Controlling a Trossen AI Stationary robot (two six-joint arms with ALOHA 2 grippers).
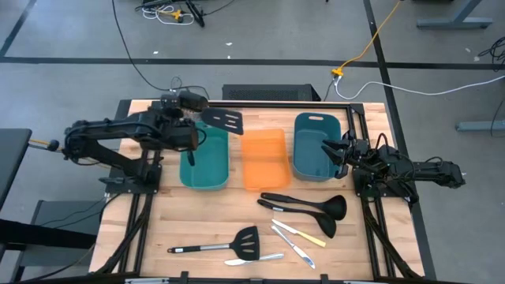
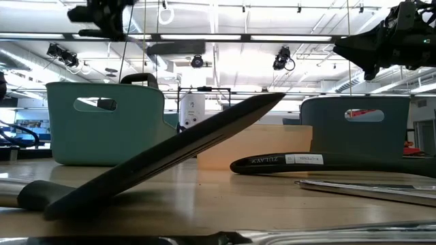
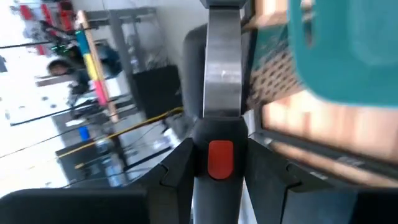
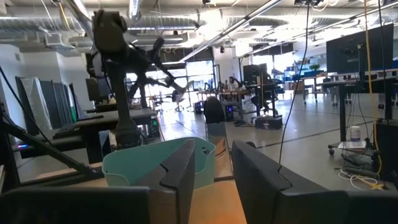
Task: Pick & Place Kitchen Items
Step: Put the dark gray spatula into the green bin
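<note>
My left gripper [image 1: 192, 105] is shut on a black slotted spatula [image 1: 222, 120] held in the air over the far end of the left teal bin [image 1: 203, 162]. It also shows high in the low view [image 2: 102, 13]. My right gripper [image 1: 335, 150] hovers open and empty over the right teal bin [image 1: 316, 146]. On the table's near part lie two black ladles [image 1: 308, 205], a second black spatula [image 1: 221, 246], a yellow-handled knife [image 1: 301, 232] and two silver knives [image 1: 293, 247] [image 1: 254, 259]. My left gripper pinches the spatula's black handle [image 3: 219, 134] between its two fingers [image 3: 177, 168], at the part with a red mark, where the silver shaft begins. The fingers slant down from the table's left and lie along the handle. The spatula sticks out ahead of them, lifted clear.
An orange bin [image 1: 263, 158] stands between the two teal bins. In the low view the lying spatula [image 2: 170, 156] fills the foreground, with a ladle handle [image 2: 306, 161] behind it. Bare wood lies at the near left of the table [image 1: 158, 221].
</note>
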